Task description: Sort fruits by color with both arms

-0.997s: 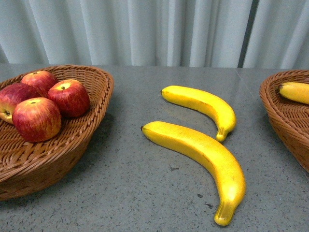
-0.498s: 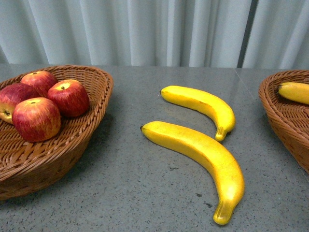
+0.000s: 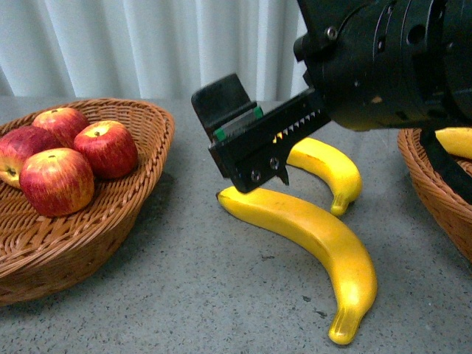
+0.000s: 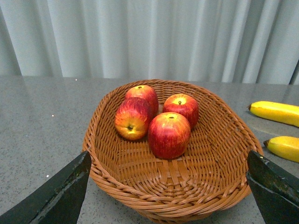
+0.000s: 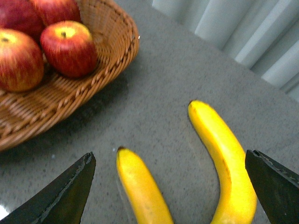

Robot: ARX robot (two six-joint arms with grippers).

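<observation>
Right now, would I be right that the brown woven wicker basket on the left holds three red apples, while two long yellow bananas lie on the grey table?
No: the brown woven wicker basket holds four round red apples, as the left wrist view shows. The two long yellow bananas do lie on the grey table.

Yellow bananas point(image 3: 310, 232), red yellow-streaked apples point(image 3: 57, 181)

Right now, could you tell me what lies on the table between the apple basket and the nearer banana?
Only bare grey table; the front view shows nothing between the apple basket and the nearer banana.
</observation>
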